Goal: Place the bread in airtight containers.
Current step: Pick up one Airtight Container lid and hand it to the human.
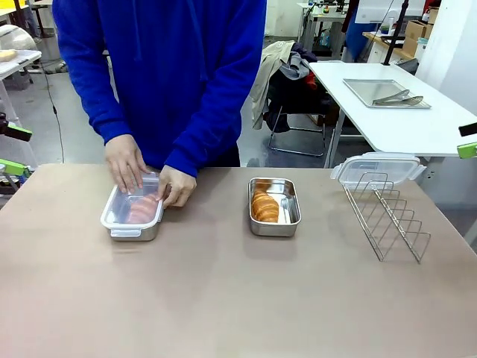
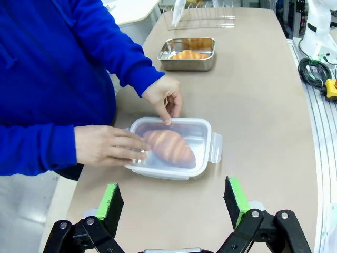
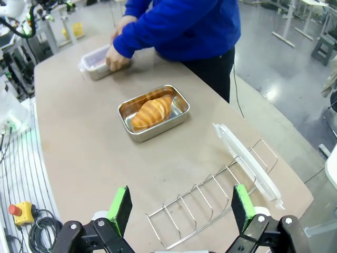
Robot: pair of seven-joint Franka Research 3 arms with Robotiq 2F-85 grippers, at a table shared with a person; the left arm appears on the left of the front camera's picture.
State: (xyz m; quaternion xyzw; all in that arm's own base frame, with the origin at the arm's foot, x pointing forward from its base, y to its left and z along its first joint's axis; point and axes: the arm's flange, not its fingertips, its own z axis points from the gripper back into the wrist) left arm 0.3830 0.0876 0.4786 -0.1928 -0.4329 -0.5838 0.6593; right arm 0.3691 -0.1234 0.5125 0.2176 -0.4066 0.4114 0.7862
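Two grippers are held back from the work, each with its jaws spread wide and nothing between the green pads. The left gripper (image 2: 174,203) is poised just short of the lidded container (image 2: 171,146), apparently so that the person is left room to finish with it. The right gripper (image 3: 181,211) is hung above the wire rack (image 3: 210,203).

Beyond the left gripper, the clear lid of that container is being pressed down by the person's two hands, one hand (image 2: 108,146) laid flat over a short end and the other hand (image 2: 166,97) pushing at the far rim, seemingly to seat the seal. One croissant (image 2: 168,147) is seen through the lid, so this pan is judged filled and nearly shut; one side clip (image 2: 215,148) is still turned outward.

Nearer the middle of the table (image 1: 223,298), the open container (image 1: 274,206) is set with a second croissant (image 1: 265,206) lying inside it, uncovered. Its likely cover, a spare clear lid (image 1: 378,168), is propped on the rack's far end, kept off the table and within reach for the closing yet to be done.
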